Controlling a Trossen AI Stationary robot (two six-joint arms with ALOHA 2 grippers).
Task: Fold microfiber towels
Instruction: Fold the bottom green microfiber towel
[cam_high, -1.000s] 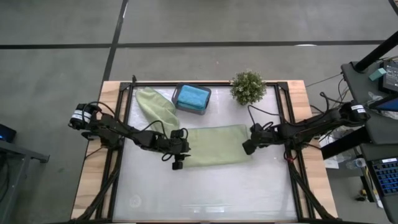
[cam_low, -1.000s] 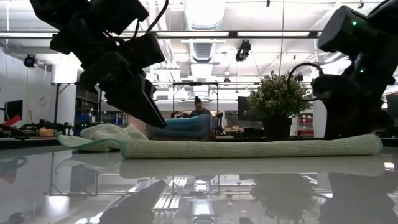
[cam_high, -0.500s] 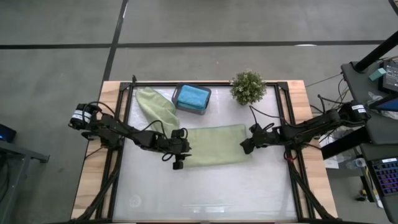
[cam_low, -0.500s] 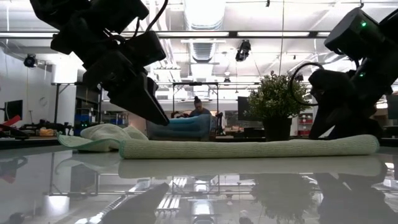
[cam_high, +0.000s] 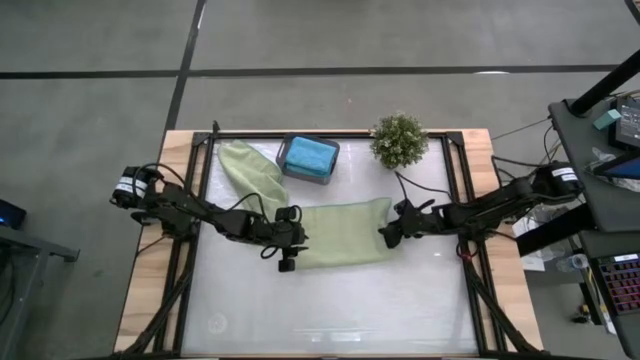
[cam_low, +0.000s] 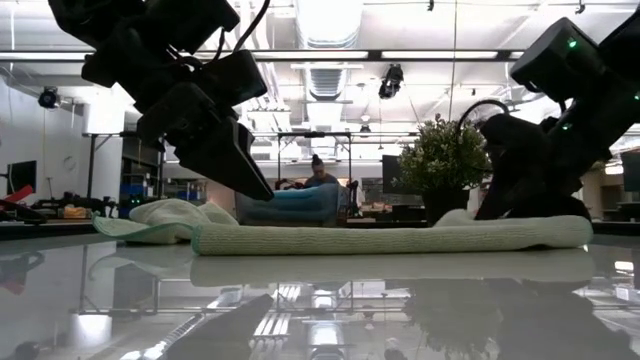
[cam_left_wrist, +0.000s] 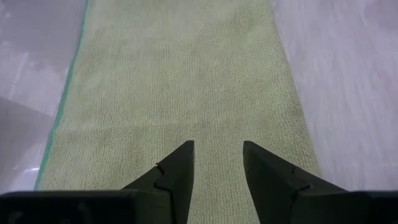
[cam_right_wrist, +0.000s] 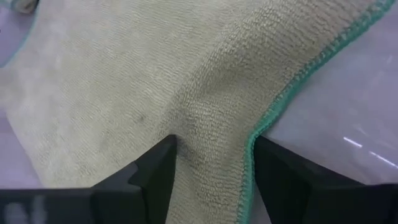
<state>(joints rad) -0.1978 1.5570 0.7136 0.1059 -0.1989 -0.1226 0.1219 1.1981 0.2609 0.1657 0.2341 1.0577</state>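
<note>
Two grippers, right gripper (cam_right_wrist: 211, 163) open around edge of sage towel (cam_right_wrist: 143, 81)

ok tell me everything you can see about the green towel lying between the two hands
The green towel is a light sage microfiber cloth with a darker green stitched hem, folded into a flat band on the glossy white table. The left hand hovers over its one end, fingers apart, not gripping. The right hand has its fingers around the other end, where the cloth bunches up. A second, crumpled green towel lies behind it.
</note>
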